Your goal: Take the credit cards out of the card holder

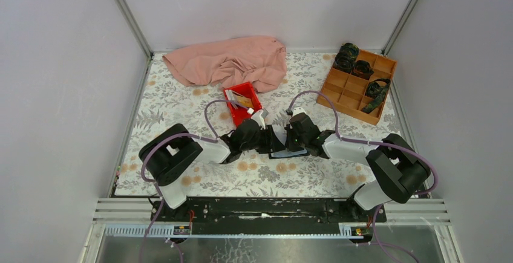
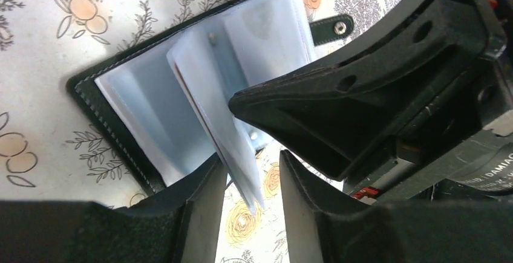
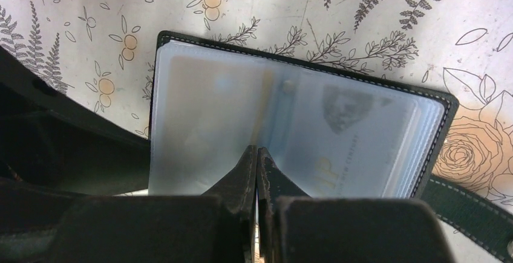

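**A:** Where do we stand?

**B:** The holder [image 3: 444, 103] lies open on the table [image 3: 375, 9] between our arms. Our right gripper [image 3: 257, 161], fingers pressed together, bears down on its middle. Our left gripper [image 2: 251, 175] stands half open astride a raised sleeve [image 2: 205, 94], gripping nothing.

**A:** So we close now?

**B:** Only on a card, not bare plastic. We cannot tell whether this sleeve holds one, though a card [image 3: 354, 133] shows in the right half. We should pinch the card's edge and draw it slowly out of the pocket.

Pink cloth [image 1: 230, 62], red tray [image 1: 249, 94], wooden compartment box [image 1: 348, 90], floral tablecloth [image 1: 175, 103]
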Robot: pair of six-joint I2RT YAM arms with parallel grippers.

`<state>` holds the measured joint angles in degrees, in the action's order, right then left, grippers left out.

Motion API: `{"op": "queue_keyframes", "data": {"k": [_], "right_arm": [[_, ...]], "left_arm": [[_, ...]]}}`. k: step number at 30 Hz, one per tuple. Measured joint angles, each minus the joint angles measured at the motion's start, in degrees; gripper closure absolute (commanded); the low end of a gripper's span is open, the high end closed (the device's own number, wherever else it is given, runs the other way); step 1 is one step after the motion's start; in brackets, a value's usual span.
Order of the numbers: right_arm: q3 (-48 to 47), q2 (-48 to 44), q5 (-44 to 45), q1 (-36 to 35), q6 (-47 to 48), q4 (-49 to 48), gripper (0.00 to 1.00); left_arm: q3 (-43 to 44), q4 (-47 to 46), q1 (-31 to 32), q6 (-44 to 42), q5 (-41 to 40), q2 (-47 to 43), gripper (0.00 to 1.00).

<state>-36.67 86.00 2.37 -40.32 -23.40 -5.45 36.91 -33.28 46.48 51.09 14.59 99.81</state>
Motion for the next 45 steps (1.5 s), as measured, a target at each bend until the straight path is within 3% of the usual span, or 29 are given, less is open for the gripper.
{"op": "queue_keyframes", "data": {"k": [4,8,17,19,25,29,38,45], "right_arm": [[0.2,-0.1,0.0,0.0,0.0,0.0,1.0],[0.9,-1.3,0.9,0.3,0.2,0.8,1.0],[2.3,-4.5,1.5,0.3,0.2,3.1,0.96],[2.5,-5.8,1.5,0.3,0.0,3.7,0.9],[2.8,-14.1,3.0,0.3,-0.9,5.6,0.57],[2.8,-17.9,4.8,0.3,-1.1,6.4,0.51],[2.8,-17.1,5.3,0.3,-2.3,7.0,0.48],[2.8,-16.5,5.5,0.3,-3.3,7.0,0.74]], "left_arm": [[0.6,-0.1,0.4,0.7,0.4,0.1,0.87],[0.9,0.8,0.2,0.8,-0.2,0.6,1.0],[2.3,0.2,0.4,1.3,0.1,2.8,1.0],[2.7,0.0,0.5,1.3,0.5,3.0,1.0],[3.9,3.8,1.1,0.1,-0.1,1.9,1.0],[5.7,12.7,1.1,-3.3,-3.3,-2.2,1.0],[18.3,38.2,2.1,-11.1,-14.7,-6.2,1.0],[25.0,51.4,5.0,-12.9,-22.4,-2.9,0.93]]}}
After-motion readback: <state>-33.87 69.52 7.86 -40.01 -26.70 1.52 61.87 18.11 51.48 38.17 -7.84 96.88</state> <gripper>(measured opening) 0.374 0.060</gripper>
